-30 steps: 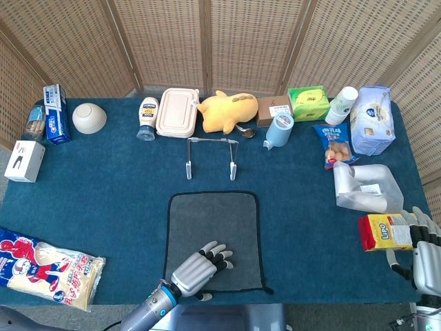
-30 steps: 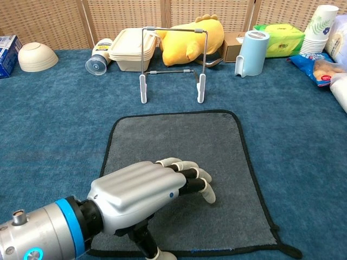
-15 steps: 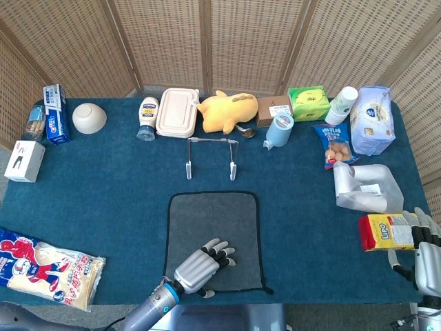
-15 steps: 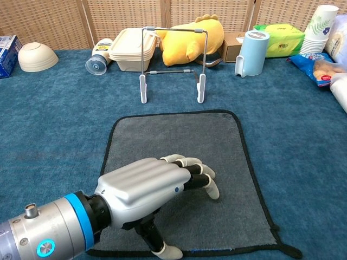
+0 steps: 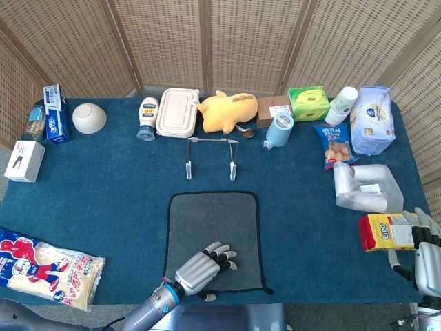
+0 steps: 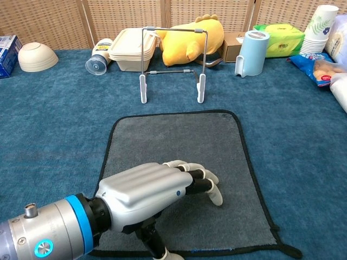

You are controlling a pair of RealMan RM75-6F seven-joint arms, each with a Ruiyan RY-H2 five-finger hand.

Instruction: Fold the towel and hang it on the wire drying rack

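1. Your left hand (image 6: 149,192) lies palm down on the near half of the towel (image 6: 179,146), its fingers (image 6: 203,176) stretched forward and slightly fanned with the tips on the cloth. The thumb points down at the towel's near edge. It holds nothing.
2. In the head view that same left hand (image 5: 201,267) sits over the towel's (image 5: 215,221) lower left part, and its forearm leaves the bottom edge of the picture.
3. Your right hand (image 5: 422,249) shows only in the head view, at the table's far right corner near you. Its fingers are held about level and apart, grasping nothing, just beside a yellow snack packet (image 5: 384,232).
4. The towel is grey with a dark hem, flat and unfolded on the blue tablecloth (image 5: 117,186). Its near right corner curls up a little.
5. The wire drying rack (image 6: 171,65) stands upright beyond the towel's far edge, apart from it. Nothing hangs on it.
6. Behind the rack sit a yellow plush toy (image 6: 191,39), a lidded cream container (image 6: 129,50), a mayonnaise bottle on its side (image 6: 98,56) and a pale blue jug (image 6: 252,52).
7. To your left you have a white bowl turned upside down (image 5: 89,117). A bag of rice cakes (image 5: 47,269) lies at the near left corner.
8. To your right lie a silvery bag (image 5: 366,186), a blue crisp packet (image 5: 333,145) and a green tissue pack (image 5: 307,102).
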